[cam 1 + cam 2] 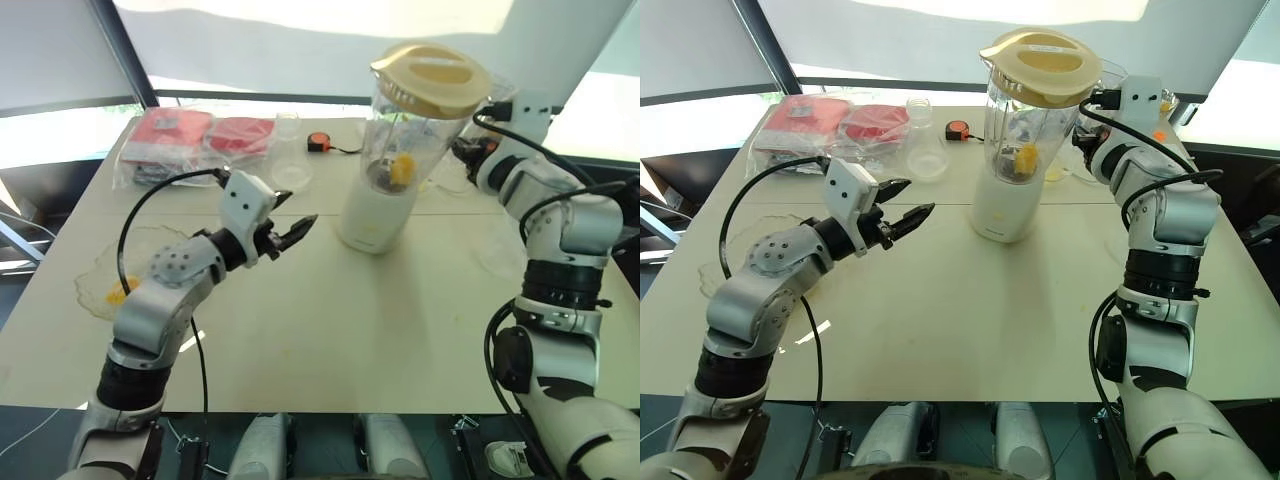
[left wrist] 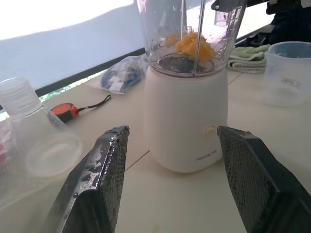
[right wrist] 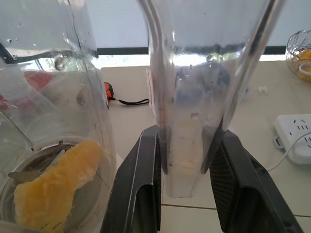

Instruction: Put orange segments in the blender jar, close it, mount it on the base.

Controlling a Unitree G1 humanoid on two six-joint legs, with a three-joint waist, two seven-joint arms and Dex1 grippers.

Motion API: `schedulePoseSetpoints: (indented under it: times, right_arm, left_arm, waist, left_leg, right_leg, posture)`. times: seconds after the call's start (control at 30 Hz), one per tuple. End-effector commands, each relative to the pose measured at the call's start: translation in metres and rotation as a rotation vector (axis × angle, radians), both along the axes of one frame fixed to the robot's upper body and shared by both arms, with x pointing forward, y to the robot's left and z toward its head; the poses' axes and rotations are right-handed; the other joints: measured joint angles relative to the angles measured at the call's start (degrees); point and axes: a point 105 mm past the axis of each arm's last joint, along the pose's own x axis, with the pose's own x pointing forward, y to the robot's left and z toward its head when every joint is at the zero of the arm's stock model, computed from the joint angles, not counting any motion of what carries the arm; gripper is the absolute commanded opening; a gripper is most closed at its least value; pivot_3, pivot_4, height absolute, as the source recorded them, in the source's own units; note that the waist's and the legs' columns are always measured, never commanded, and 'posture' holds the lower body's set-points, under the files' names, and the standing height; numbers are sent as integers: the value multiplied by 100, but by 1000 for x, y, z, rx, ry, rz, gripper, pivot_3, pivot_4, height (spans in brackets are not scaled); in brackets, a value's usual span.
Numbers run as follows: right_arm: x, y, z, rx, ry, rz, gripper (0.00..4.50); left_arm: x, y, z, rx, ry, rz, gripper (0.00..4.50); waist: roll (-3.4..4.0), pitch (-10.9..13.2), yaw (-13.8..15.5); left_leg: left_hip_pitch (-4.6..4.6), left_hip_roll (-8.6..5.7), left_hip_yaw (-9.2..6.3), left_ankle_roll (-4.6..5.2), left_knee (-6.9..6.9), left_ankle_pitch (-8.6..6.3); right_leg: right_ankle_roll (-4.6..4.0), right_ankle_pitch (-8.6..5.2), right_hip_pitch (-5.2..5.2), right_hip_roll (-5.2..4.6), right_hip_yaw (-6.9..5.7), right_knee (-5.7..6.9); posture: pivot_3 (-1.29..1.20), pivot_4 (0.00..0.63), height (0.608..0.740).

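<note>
The right gripper (image 3: 187, 194) pinches the jar's handle (image 3: 194, 97), plain from its wrist and visible beside the jar (image 1: 415, 120) from the head. The jar sits lidded on the base (image 1: 378, 215), segments (image 3: 53, 189) inside. The left gripper (image 1: 902, 215) hangs spread nearby.

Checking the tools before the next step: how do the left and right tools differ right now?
The left tool is open and holds nothing, hanging above the table short of the base. The right tool is shut on the blender jar handle, up at the jar's side. Both have two black fingers.
</note>
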Motion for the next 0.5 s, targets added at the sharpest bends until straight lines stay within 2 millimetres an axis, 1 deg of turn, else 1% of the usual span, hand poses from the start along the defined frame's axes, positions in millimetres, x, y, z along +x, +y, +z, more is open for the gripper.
schedulePoseSetpoints:
  times: [0.03, 0.1, 0.13, 0.2, 0.3, 0.33, 0.43, 0.5]
  right_arm:
    - [-1, 8, -28, 1, 114, 28, 826]
    - [0, 9, -27, -5, 114, 29, 826]
    - [0, 10, -27, -9, 114, 34, 1845]
    - [0, 11, -27, -17, 117, 36, 2660]
    - [1, 12, -26, -38, 119, 34, 4232]
    - [0, 11, -26, -47, 118, 32, 4427]
    - [-2, 9, -24, -69, 114, 24, 4427]
    - [-10, 7, -26, -92, 117, 23, 4427]
  left_arm:
    - [0, -2, 10, -3, -48, -5, 2990]
    - [-1, -3, 10, -5, -48, -6, 2990]
    - [-1, -3, 9, -4, -48, -7, 2990]
    - [-1, -4, 9, -5, -48, -7, 2990]
    - [-1, -4, 8, -7, -47, -5, 2990]
    - [-1, -3, 8, -8, -46, -4, 2990]
    - [-2, -3, 7, -18, -33, -5, 2990]
    - [-3, -2, 6, -28, -15, -8, 2990]
  waist:
    - [0, 0, 0]
    - [0, 0, 1]
    - [-2, -1, -2]
    - [2, 3, -2]
    - [14, 14, 4]
    - [14, 14, 5]
    - [13, 15, 1]
    - [13, 15, 4]
  left_leg:
    - [0, 0, 0, 0, 0, 0]
    - [0, 0, 0, 0, 0, 0]
    - [0, 0, 0, 0, 0, 0]
    - [0, 2, 1, 1, 0, 0]
    - [-12, 0, 5, 1, 0, 1]
    - [-14, 0, 6, 1, 0, 1]
    - [-14, 0, 6, 1, -2, 1]
    - [-14, 0, 6, 1, -2, 0]
  right_leg:
    - [0, 0, 0, 0, 0, 0]
    - [0, 0, 0, 2, 0, 0]
    - [0, 0, 0, 2, 0, 1]
    - [0, 0, 0, 5, 0, 0]
    - [0, 0, -14, 3, 2, 2]
    - [0, 0, -16, 3, 3, 2]
    - [1, 0, -16, 4, 2, -1]
    - [1, 0, -16, 4, 2, -1]
  posture:
    - [0, 150, 740]
    - [0, 150, 740]
    - [0, 150, 740]
    - [0, 150, 740]
    - [0, 150, 740]
    - [0, 150, 740]
    - [0, 150, 740]
    - [0, 150, 740]
